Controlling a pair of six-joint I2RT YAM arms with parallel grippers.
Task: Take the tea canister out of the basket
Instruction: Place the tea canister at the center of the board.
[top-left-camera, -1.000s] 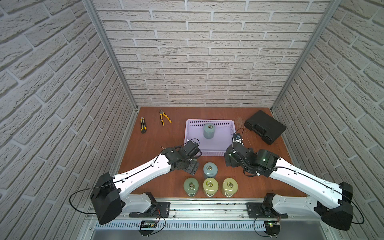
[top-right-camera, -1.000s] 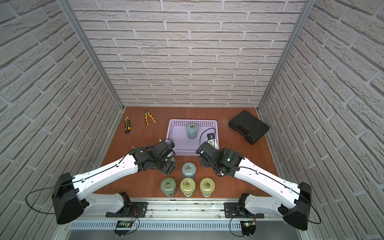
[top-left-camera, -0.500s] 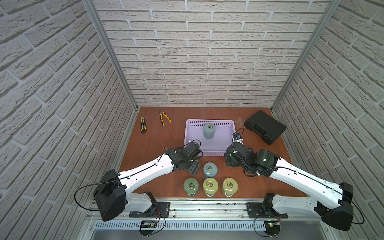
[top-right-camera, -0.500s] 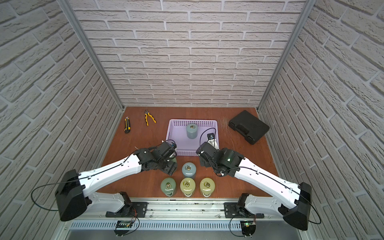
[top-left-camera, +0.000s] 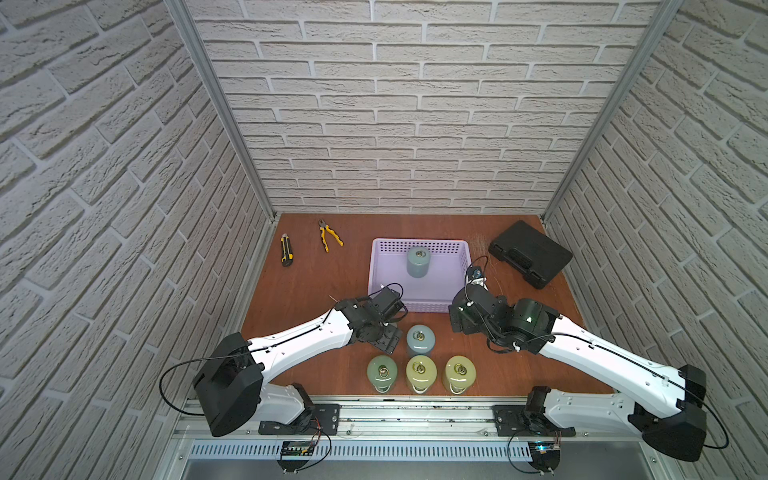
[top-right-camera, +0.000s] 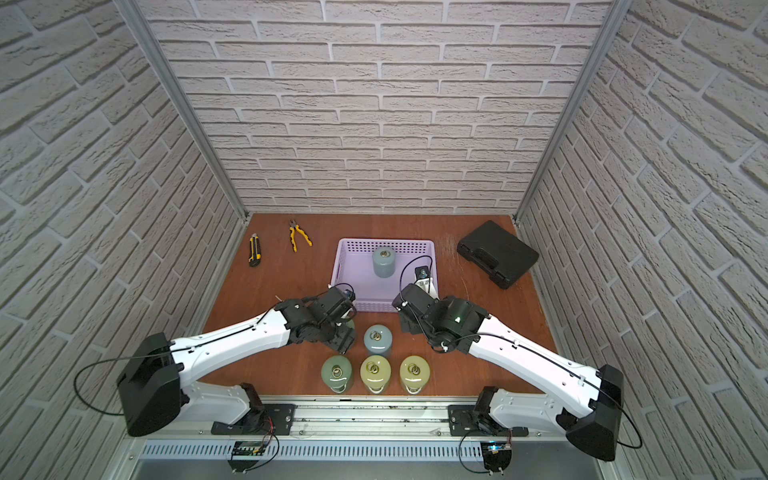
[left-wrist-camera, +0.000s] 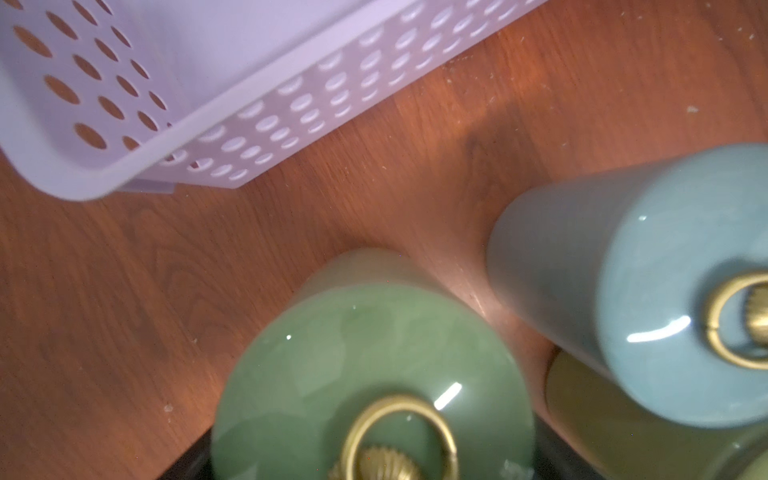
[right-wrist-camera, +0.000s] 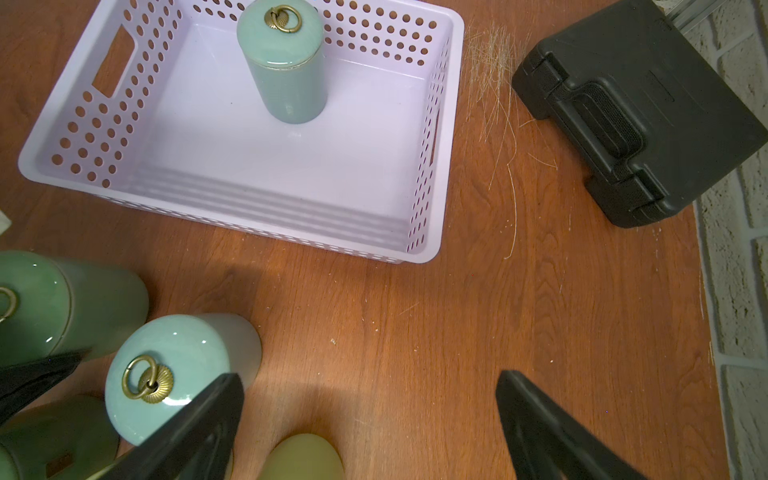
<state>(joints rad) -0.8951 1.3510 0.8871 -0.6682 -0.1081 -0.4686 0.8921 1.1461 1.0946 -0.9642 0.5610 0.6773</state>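
Canister (right-wrist-camera: 286, 79) in basket (right-wrist-camera: 257, 174), right wrist, not left

No lettering, number, brand or sign can be read in any view. The black case (right-wrist-camera: 648, 95) has a faint moulded rectangle on its lid, too dim to make out. The small circuit boards (top-left-camera: 297, 450) below the front rail are too small to read.

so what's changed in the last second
The left gripper moved from the basket's near left corner towards the near edge, beside the blue canister standing there, a green canister between its fingers; grip unclear. The right gripper, open, and the canister in the basket stayed put.
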